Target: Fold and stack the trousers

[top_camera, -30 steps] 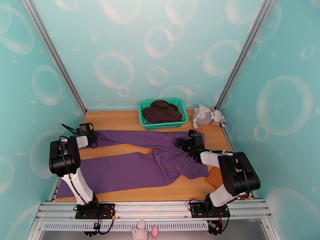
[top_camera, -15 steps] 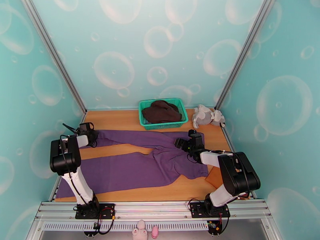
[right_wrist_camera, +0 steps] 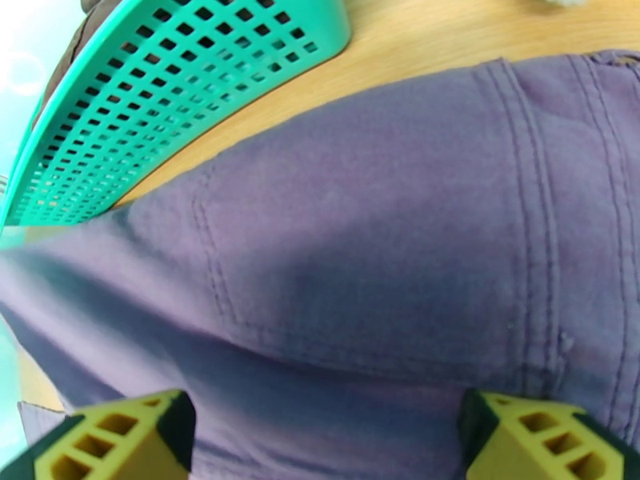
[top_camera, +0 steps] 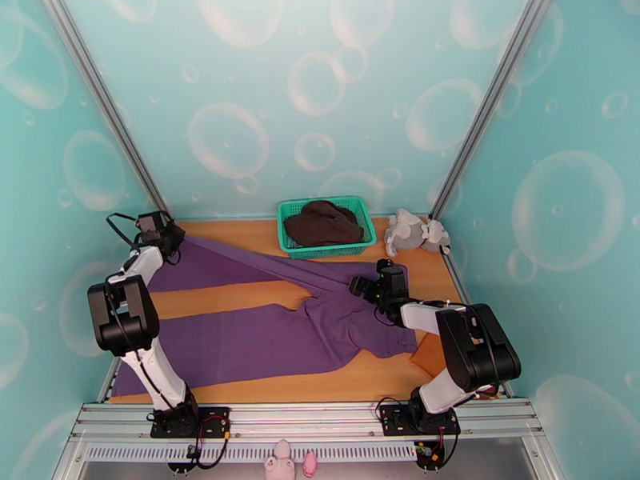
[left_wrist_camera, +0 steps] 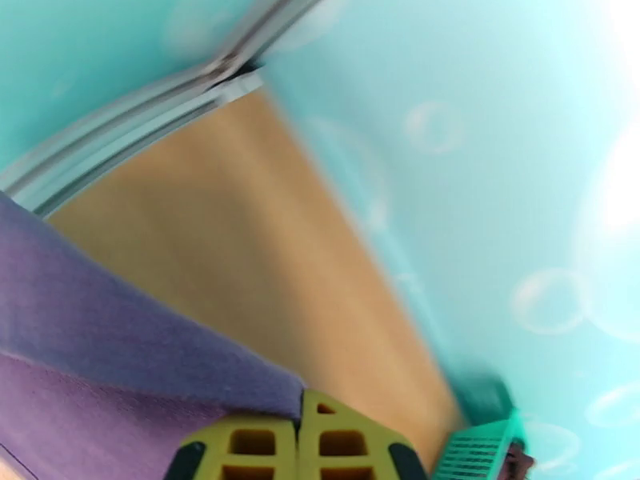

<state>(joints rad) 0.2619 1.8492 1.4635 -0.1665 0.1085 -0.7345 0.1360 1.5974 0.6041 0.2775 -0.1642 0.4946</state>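
Observation:
The purple trousers (top_camera: 264,338) lie spread across the wooden table, waist at the right and both legs running left. My left gripper (top_camera: 170,240) is raised near the back left corner, shut on the end of the far leg, which stretches taut toward the waist. In the left wrist view its yellow fingers (left_wrist_camera: 264,446) meet on the purple fabric (left_wrist_camera: 120,346). My right gripper (top_camera: 360,286) hovers over the waist with its jaws wide apart. In the right wrist view the trousers' seat and pocket seams (right_wrist_camera: 384,258) lie between the two fingertips (right_wrist_camera: 120,442).
A green basket (top_camera: 324,252) holding a dark brown garment (top_camera: 322,222) stands at the back centre, just beyond the far leg. A grey plush toy (top_camera: 416,231) lies in the back right corner. Bare wood (top_camera: 232,298) shows between the two legs. Walls close in on three sides.
My left gripper closed on the far leg's end, then rose and moved toward the back left corner, pulling that leg taut. The right arm stayed put.

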